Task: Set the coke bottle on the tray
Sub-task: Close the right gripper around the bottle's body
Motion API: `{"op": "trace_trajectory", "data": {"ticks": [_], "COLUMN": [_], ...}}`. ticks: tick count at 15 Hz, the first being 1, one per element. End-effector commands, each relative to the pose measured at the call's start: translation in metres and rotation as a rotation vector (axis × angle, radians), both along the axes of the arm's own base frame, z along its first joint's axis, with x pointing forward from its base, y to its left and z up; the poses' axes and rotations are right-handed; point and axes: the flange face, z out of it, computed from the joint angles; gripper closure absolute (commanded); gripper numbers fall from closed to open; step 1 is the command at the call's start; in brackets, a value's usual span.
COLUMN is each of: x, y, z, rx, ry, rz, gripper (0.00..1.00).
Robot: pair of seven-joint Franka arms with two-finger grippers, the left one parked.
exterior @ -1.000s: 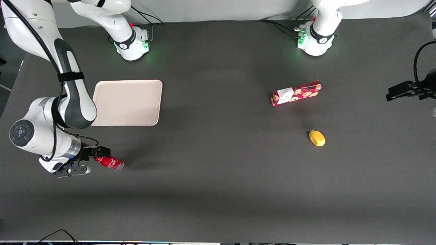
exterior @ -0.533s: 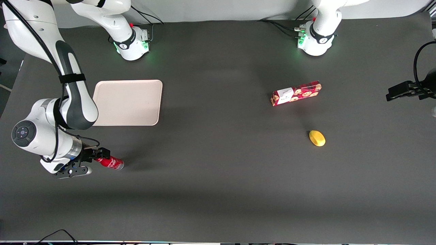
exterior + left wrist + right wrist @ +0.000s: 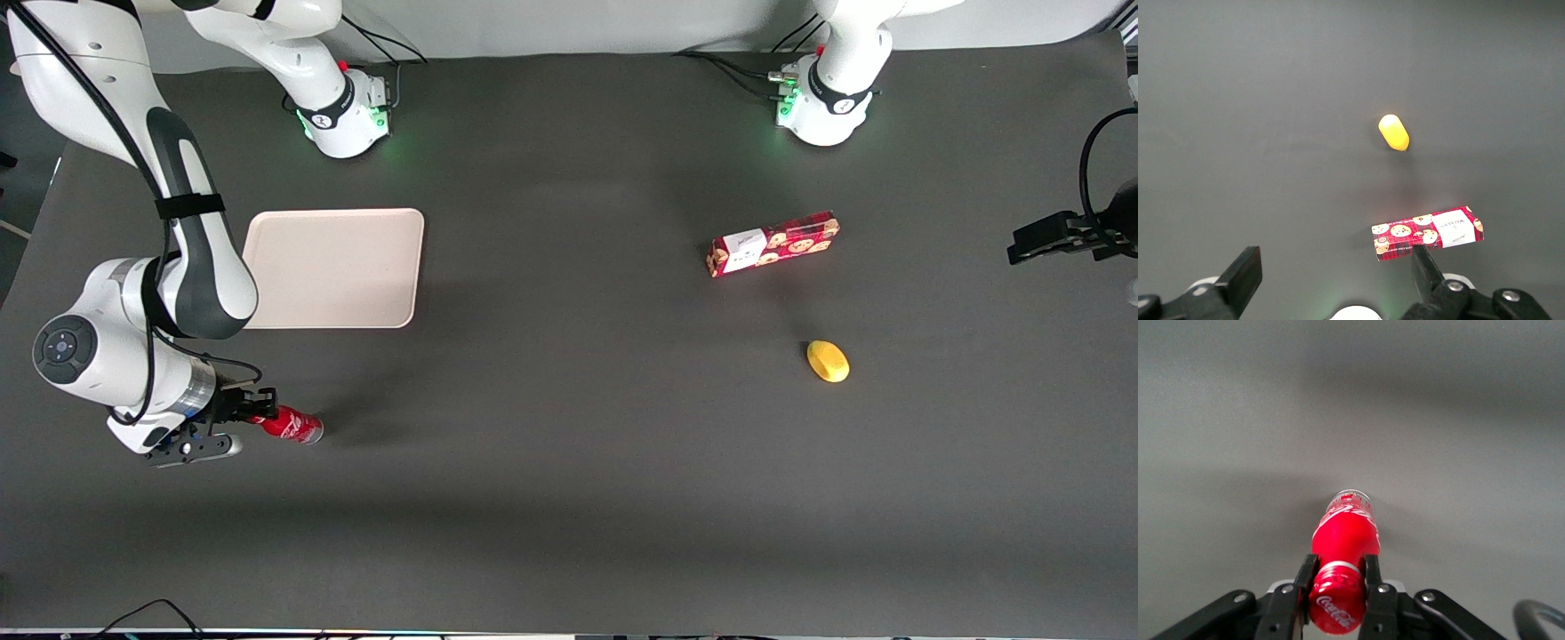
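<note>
Both pincer (image 3: 1338, 583) fingers clamp the coke bottle (image 3: 1345, 537), hiding its neck.

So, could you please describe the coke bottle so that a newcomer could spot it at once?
Find the beige tray; nearer the front camera, the gripper pinches the cap end of the coke bottle standing on the table. It is small, slim, red, white-scripted, unlike the cookie box.

The gripper (image 3: 253, 414) sat above the working arm's end of the surface (image 3: 569, 498), fingers (image 3: 1305, 577) pressed to either side of the coke bottle (image 3: 292, 425) at its cap end. Bare surface lay between bottle and tray (image 3: 331, 268), the tray farther from the front camera. The cookie box (image 3: 773, 243) and yellow object (image 3: 828, 361) lay well apart, toward the parked arm's end.
</note>
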Motion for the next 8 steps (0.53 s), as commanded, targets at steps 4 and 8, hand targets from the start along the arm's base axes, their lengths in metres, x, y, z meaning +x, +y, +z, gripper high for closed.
{"op": "trace_trajectory", "data": {"ticks": [4,8], "x": [-0.005,-0.030], "y": [0.017,0.018], "z": [0.083,0.208], "rx": [0.025,0.037], "ry": [-0.015,0.026], "rz": [0.065,0.079], "gripper": [1.00,1.00]}}
